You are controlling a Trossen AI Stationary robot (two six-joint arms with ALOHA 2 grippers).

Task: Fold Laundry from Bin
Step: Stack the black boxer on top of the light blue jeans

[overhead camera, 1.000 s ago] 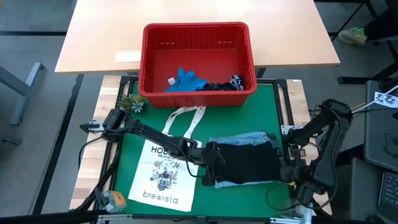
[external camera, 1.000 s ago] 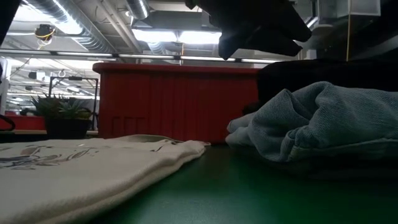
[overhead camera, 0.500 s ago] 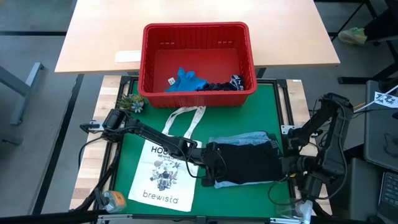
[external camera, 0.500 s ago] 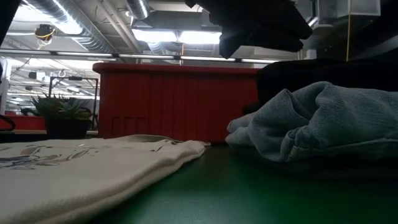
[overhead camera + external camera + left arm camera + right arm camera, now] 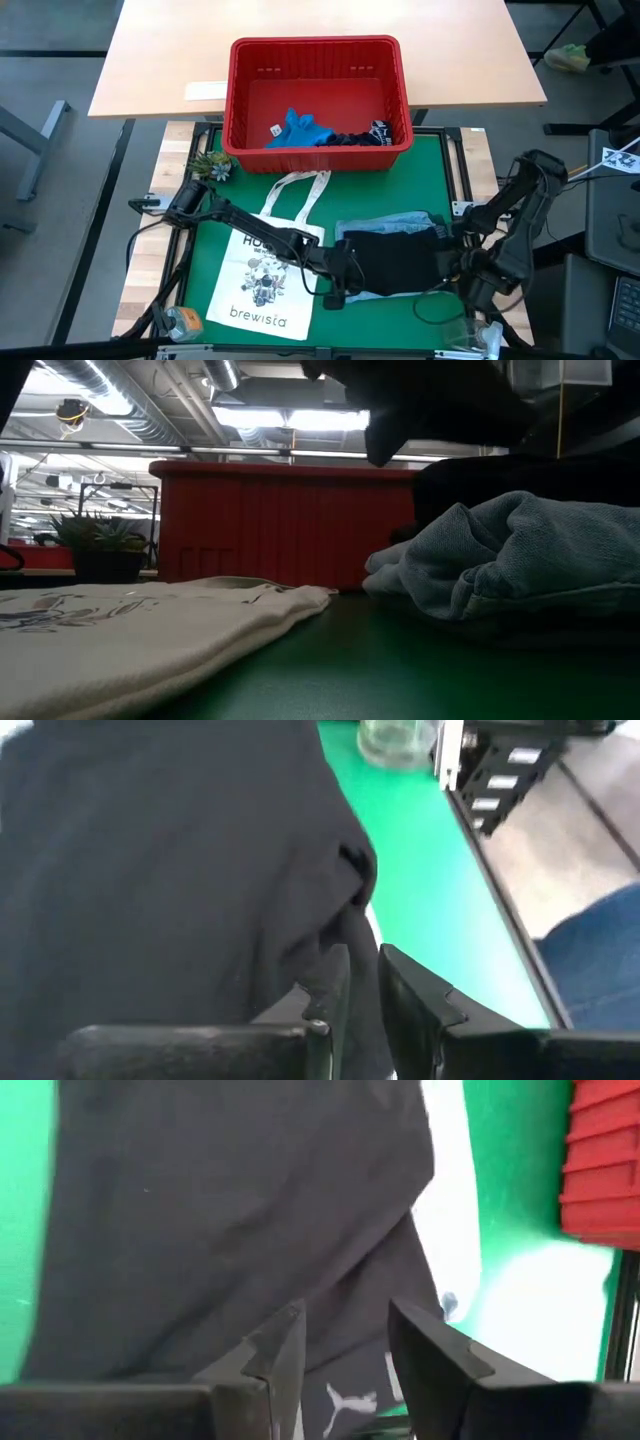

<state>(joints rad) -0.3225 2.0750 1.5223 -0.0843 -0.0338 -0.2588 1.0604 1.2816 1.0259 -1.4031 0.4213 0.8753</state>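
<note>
Clothes are in two places. One dark garment (image 5: pixel 395 262) lies spread flat on the green mat (image 5: pixel 425 165), long side running left to right, on top of a light blue denim shirt (image 5: pixel 400 220). The red bin (image 5: pixel 317 55) sits at the far edge with a bright blue garment (image 5: pixel 298 128) and a dark navy one (image 5: pixel 360 137) inside.

At the dark garment's left edge, the left gripper (image 5: pixel 335 285) has its fingers (image 5: pixel 330 990) nearly together, hovering above the cloth. At the right edge, the right gripper (image 5: pixel 455 265) has its fingers (image 5: pixel 280 1350) partly apart above the dark cloth; I cannot tell if it holds any.

A white tote bag (image 5: pixel 265 275) lies flat just left of the clothes, under the left arm. A small plant (image 5: pixel 212 165) stands near the bin's left corner. A glass jar (image 5: pixel 185 320) sits at the near left.
</note>
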